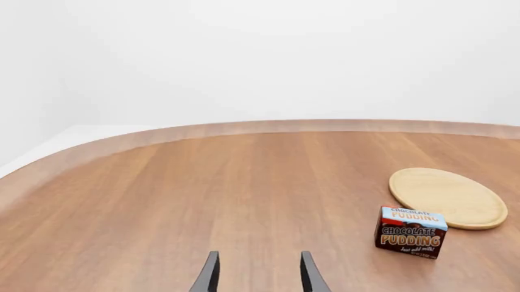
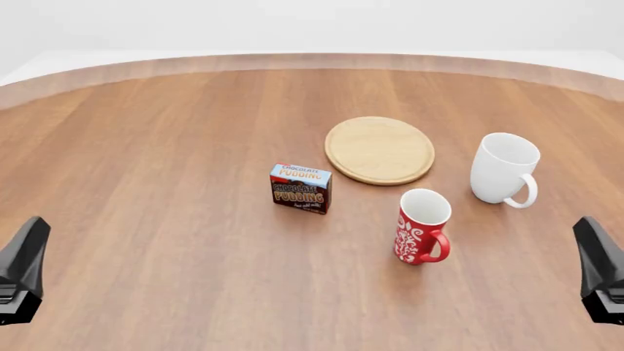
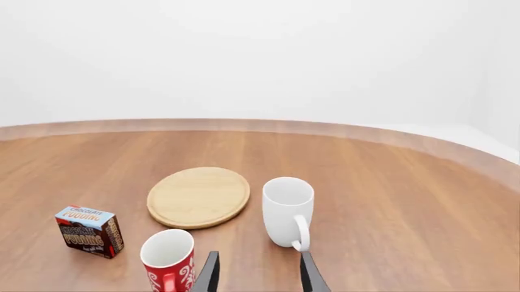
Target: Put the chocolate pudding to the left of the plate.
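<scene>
The chocolate pudding (image 2: 300, 188) is a small brown and red carton with a light blue top. It stands upright on the table just left of and nearer than the plate (image 2: 379, 150), a flat round light-wood disc, with a narrow gap between them. Both arms hang back at the near corners, far from the carton. My left gripper (image 1: 260, 275) is open with bare table between its fingers; the carton (image 1: 410, 232) and plate (image 1: 447, 197) lie ahead of it, off to one side. My right gripper (image 3: 258, 275) is open too, empty, nearer than the two mugs.
A red mug with white pattern (image 2: 422, 225) stands nearer than the plate, right of the carton. A white mug (image 2: 504, 170) stands right of the plate. The round wooden table's far rim (image 2: 312, 62) curves across the back. The left arm (image 2: 22, 274) and right arm (image 2: 601, 270) show at the lower corners.
</scene>
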